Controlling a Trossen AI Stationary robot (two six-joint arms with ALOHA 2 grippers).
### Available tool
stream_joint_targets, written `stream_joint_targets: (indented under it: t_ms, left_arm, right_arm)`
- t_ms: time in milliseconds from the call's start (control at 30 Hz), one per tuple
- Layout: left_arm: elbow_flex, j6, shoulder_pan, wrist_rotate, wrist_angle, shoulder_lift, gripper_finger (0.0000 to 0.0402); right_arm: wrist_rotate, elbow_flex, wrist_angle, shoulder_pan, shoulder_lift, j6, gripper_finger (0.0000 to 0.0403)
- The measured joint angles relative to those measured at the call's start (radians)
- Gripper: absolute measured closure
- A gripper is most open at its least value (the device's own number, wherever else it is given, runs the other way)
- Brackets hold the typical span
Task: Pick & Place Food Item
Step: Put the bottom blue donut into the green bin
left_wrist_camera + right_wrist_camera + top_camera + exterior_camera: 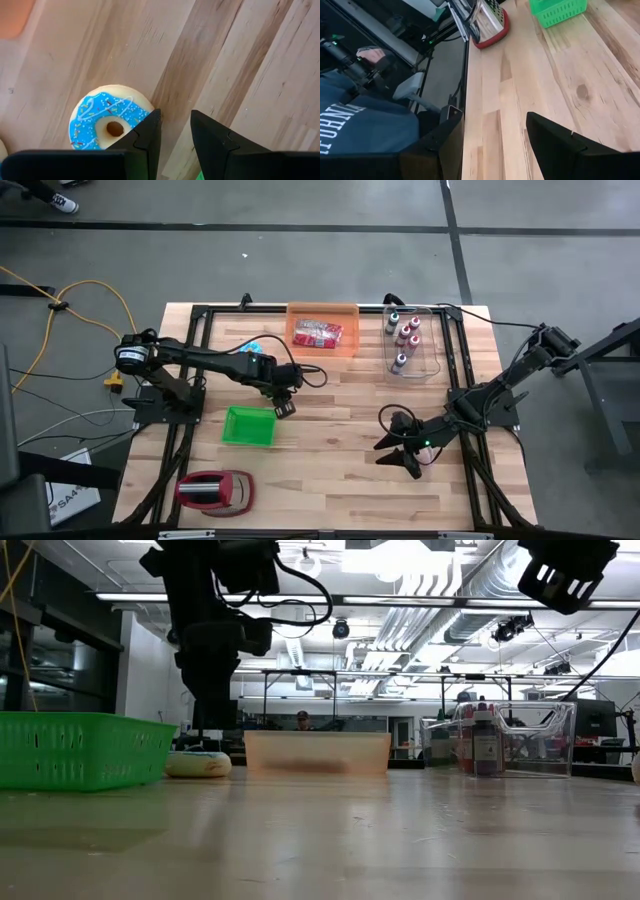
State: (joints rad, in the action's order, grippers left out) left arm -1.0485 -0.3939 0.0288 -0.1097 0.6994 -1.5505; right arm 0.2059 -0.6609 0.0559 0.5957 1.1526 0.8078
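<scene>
Beside the blue-iced doughnut (pixel 107 122) | left gripper (pixel 175 131) jaws slightly apart, empty | right gripper (pixel 495 135) jaws open, empty

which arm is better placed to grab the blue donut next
Left. The left gripper hangs just beside the blue donut, fingers apart and empty. The right gripper sits far across the table.
</scene>
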Motion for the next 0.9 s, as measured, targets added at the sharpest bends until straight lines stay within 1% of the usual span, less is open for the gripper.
stream_joint_targets:
  t_ms: [900]
  left_arm:
    - [0.0,-0.004,0.001,0.004,0.011,0.0,0.0302]
  right_arm:
    - [0.0,0.0,0.0,0.0,0.0,-0.001,0.0199]
